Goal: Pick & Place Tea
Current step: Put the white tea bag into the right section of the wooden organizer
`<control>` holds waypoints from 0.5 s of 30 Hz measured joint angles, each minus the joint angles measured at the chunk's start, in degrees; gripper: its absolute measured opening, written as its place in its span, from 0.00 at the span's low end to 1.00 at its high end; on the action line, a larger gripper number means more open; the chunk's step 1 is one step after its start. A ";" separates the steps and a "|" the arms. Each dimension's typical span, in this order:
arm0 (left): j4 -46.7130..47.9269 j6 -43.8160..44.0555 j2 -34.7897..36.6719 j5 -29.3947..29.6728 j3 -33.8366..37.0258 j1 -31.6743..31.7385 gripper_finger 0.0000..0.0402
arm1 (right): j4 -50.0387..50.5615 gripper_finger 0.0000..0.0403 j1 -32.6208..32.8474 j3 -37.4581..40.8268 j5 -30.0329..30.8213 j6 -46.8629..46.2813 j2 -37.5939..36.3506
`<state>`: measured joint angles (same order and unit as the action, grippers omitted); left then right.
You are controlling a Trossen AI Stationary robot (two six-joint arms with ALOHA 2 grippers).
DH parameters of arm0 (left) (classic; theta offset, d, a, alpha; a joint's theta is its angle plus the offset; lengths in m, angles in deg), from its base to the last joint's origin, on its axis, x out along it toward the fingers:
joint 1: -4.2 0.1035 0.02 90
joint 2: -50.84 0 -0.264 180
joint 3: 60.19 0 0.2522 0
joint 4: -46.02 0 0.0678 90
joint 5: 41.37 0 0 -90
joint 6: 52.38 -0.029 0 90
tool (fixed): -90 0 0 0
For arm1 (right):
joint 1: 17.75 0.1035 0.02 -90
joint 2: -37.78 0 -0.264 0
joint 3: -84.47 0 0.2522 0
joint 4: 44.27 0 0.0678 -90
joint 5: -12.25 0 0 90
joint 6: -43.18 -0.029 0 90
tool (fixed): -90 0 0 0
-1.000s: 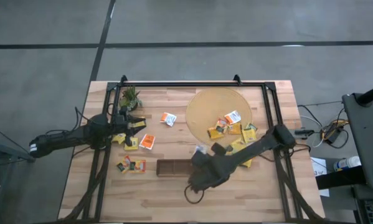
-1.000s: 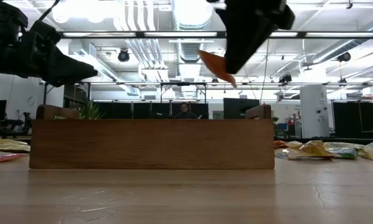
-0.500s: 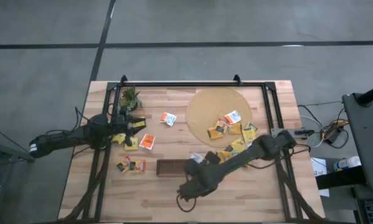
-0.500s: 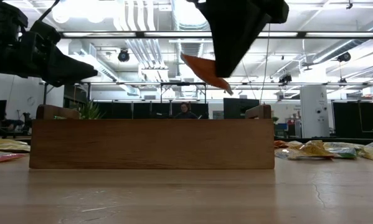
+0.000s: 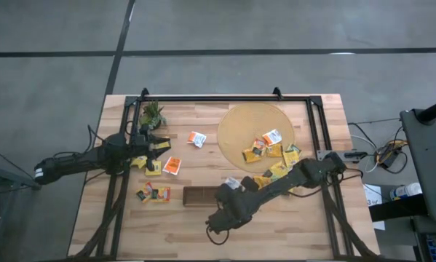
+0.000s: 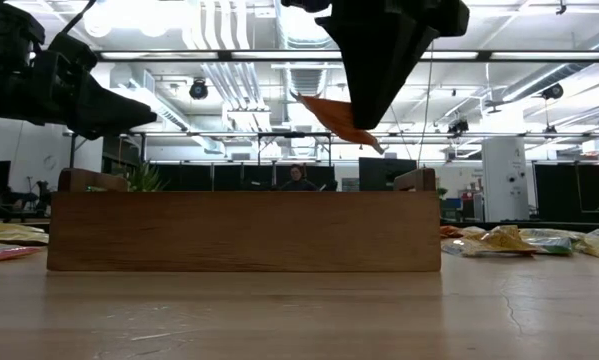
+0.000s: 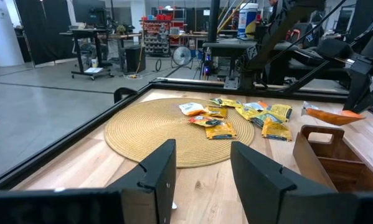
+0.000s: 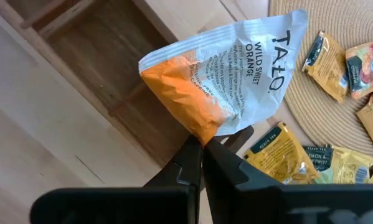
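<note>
The tea is small flat sachets. Several yellow ones (image 5: 272, 153) lie on the round woven mat (image 5: 239, 120) and beside it, and a few more (image 5: 153, 193) lie at the left. My right gripper (image 8: 202, 148) is shut on a white-and-orange sachet (image 8: 230, 81) above the right end of the dark brown tray (image 5: 196, 195). In the low view this sachet (image 6: 334, 118) hangs well above the tray (image 6: 244, 230). My left gripper (image 7: 202, 180) waits open and level at the table's left (image 5: 156, 149), touching nothing. My right gripper pinches the sachet's orange end at its edge (image 8: 203, 132) between the two shut fingers. The fingers (image 6: 369, 100) come from above, slanting steeply down. The sachet juts out sideways past the fingertips, tilted, lifted clear above the tray.
A small green plant (image 5: 151, 113) stands at the far left. A white-and-orange sachet (image 5: 196, 138) lies between plant and mat, an orange one (image 5: 172, 165) near my left gripper. A black frame (image 5: 225, 97) runs along the table's far and side edges.
My right gripper has moved slightly toward the table's near edge, a little down, keeping the sachet near the tray's right end. The sachet has tipped closer to level. For the last half second it has kept still.
</note>
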<state>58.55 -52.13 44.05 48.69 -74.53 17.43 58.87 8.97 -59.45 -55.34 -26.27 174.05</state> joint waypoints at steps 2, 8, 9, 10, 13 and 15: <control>0.00 0.00 -0.02 0.00 0.00 0.00 0.37 | 0.00 0.02 -0.13 0.02 -0.04 0.28 0.31; 0.00 -0.02 0.00 0.00 0.00 0.00 0.37 | 0.21 0.02 -0.61 0.04 -0.11 0.37 0.42; 0.00 -0.01 -0.02 0.00 0.00 0.00 0.37 | 0.20 0.02 -0.68 0.05 -0.09 0.37 0.42; 0.00 0.00 -0.02 0.00 0.00 -0.01 0.37 | 0.22 0.02 -0.70 0.07 -0.11 0.37 0.42; 0.00 -0.02 -0.02 0.00 0.00 0.00 0.37 | 0.23 0.02 -0.85 0.07 -0.11 0.39 0.42; -0.01 0.00 -0.01 0.00 0.00 0.00 0.37 | 0.22 0.02 -0.87 0.07 -0.11 0.39 0.42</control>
<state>58.54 -52.13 44.04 48.69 -74.53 17.43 59.09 8.10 -59.39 -55.45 -25.87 174.46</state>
